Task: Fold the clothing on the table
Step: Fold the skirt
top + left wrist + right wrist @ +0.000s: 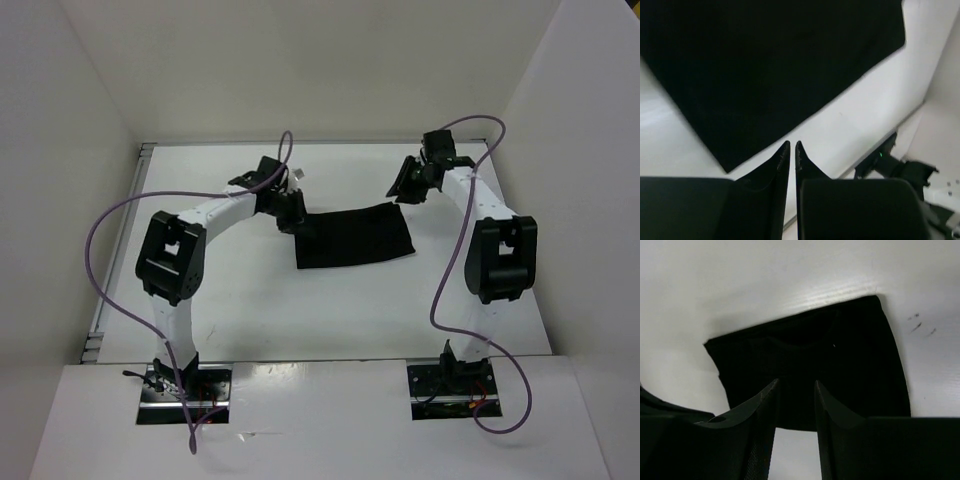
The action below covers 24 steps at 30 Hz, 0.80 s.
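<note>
The clothing (355, 237) is a black rectangle lying flat in the middle of the white table (350, 310). My left gripper (291, 215) hovers at its left edge. In the left wrist view the clothing (765, 65) lies ahead of that gripper (792, 143), whose jaws stand a narrow slit apart with only table showing between them. My right gripper (403, 187) sits by the clothing's far right corner. In the right wrist view this gripper (796, 382) is open and empty, above the near edge of the clothing (840, 365).
White walls (90, 110) enclose the table on the left, back and right. Purple cables (105, 225) loop off both arms. Black hardware with a green light (882, 157) shows at the table's edge in the left wrist view.
</note>
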Available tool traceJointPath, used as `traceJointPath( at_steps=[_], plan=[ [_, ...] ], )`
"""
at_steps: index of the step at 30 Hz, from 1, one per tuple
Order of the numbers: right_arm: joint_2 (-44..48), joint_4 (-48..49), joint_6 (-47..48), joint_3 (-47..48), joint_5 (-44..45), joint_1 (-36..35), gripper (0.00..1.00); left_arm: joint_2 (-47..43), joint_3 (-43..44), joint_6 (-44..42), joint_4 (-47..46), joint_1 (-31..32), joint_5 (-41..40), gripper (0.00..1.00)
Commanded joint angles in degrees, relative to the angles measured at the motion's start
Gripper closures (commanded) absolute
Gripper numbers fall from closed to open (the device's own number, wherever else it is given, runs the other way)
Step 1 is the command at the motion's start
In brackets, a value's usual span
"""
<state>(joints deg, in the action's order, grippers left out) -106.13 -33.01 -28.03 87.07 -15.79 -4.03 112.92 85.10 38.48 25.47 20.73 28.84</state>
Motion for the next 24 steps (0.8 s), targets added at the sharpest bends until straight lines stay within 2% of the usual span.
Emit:
traceJointPath(
  at_steps=[1, 3, 5, 8, 15, 19, 24],
  plan=[
    [-1.0, -2.1, 3.3, -2.0, -0.1, 0.2, 0.61, -0.7, 1.2, -4.1, -1.6, 1.9, 4.7, 0.86],
    [-4.8, -1.5, 4.1, -1.4, -2.8, -0.4, 0.61, 1.8, 2.9, -4.1, -1.6, 2.4, 4.7, 0.86],
    [-7.5, -1.5, 5.4, 0.0, -5.3, -0.4, 0.61, 5.4, 3.9, -2.5, -1.6, 2.4, 2.9, 0.92],
    [-11.0, 0.6, 5.4, 1.5, -5.9, -0.4, 0.61, 8.4, 3.9, -1.0, -1.0, 2.4, -0.4, 0.93],
    [-18.2, 0.7, 4.8, 6.8, -4.2, -0.4, 0.61, 10.0, -2.9, 0.6, -1.5, 1.8, -5.4, 0.97],
    [-17.4, 2.5, 4.2, 5.2, -3.7, -0.4, 0.61, 10.0, -5.3, 1.2, -2.0, 1.2, -7.2, 1.0],
    [-9.5, 0.2, 6.5, 4.7, -3.5, -0.4, 0.48, 9.3, -5.3, 0.6, -0.3, -1.2, -11.8, 1.0]
  ],
)
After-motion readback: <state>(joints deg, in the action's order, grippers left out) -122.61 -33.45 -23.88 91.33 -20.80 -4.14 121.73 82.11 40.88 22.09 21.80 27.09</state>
